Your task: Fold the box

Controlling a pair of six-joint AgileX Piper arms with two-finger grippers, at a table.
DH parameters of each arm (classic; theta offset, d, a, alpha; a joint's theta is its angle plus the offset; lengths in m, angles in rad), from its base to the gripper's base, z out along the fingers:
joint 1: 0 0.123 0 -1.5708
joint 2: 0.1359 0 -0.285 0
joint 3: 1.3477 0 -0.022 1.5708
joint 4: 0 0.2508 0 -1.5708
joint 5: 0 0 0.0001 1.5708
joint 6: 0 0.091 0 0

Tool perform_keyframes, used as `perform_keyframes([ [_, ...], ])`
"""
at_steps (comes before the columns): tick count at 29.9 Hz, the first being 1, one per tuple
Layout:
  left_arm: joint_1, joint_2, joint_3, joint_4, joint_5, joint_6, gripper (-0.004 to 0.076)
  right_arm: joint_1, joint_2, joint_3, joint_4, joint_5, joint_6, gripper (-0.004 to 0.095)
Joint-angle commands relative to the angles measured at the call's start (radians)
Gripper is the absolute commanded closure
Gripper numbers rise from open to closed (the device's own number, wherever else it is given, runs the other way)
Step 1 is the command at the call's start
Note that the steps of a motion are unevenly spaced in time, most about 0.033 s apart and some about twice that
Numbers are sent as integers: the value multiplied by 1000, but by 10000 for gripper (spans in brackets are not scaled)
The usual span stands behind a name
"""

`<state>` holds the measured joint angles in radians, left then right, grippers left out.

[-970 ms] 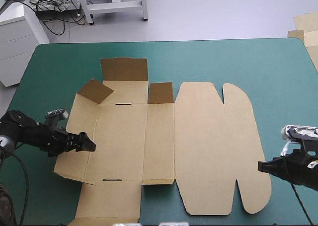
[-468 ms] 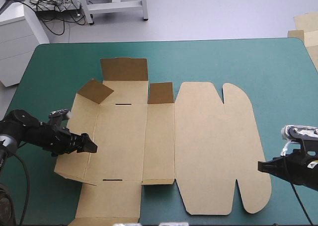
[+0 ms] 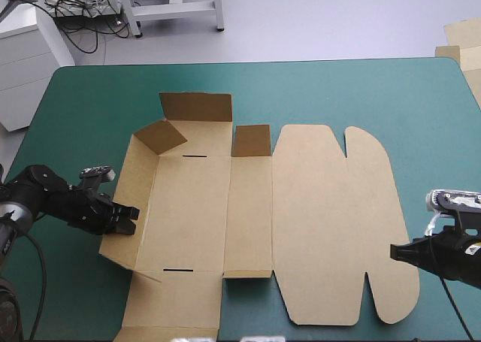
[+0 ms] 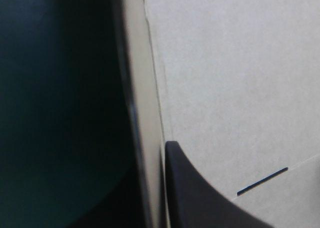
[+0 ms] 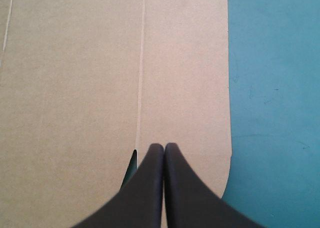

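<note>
Plainly, the box (image 3: 252, 207) is spread open across the middle of the desk (image 3: 338, 86), its long axis running left to right. The lid (image 3: 331, 222) lies flat toward the right and the tray part lies toward the left. The left wall (image 3: 135, 188) is raised off the desk and is gripped at its outer edge by the left hand (image 3: 124, 220), which is all but closed with the board pinched in it. In the left wrist view the wall's thin edge is seen running straight ahead beside one black finger (image 4: 200, 198). The right hand (image 3: 394, 252) is closed to a point with nothing held, its tip set at the near right edge of the lid; contact cannot be told. Since the wall lies directly ahead of the left hand, the coming fold is judged to turn on that wall being swung rightward about its crease, toward the tray floor. The left hand is much the nearer to this work.
</note>
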<state>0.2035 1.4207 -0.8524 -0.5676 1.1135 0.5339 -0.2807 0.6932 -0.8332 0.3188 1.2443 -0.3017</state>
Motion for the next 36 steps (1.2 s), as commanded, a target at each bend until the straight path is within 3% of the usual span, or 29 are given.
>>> perform_keyframes([
  [1,-8,-25,-19,-20,2,-22,734,0,4,-25,23,-15,-9,928],
  [36,-8,-25,-19,45,-110,-77,734,0,4,-25,23,-17,-9,928],
])
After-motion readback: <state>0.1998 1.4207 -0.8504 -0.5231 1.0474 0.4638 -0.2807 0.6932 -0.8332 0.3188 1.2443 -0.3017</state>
